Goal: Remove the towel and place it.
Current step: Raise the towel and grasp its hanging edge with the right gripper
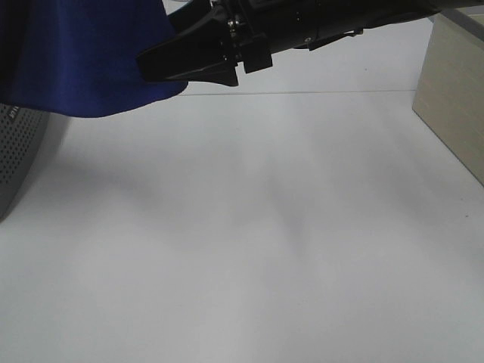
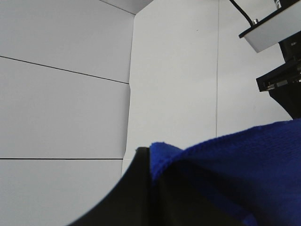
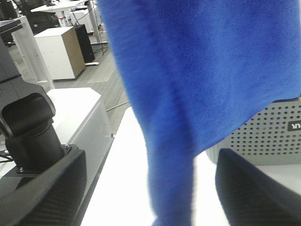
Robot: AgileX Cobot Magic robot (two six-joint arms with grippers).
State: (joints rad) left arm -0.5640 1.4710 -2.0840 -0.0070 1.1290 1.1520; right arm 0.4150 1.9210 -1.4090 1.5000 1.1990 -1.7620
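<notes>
Towel (image 1: 83, 60) hangs in the upper left of the high view; its lower edge overlaps the top of the grey perforated basket (image 1: 13, 151) at the left edge. Left tool (image 2: 149, 169) closed, pinching a fold of the towel. Right tool (image 1: 155, 66) reaches in from the upper right, jaws wide apart; cloth hangs between them, unclamped. White bench (image 1: 265, 242) below. Pale wood-grain box (image 1: 454, 91) at the right edge, well apart from the towel.
</notes>
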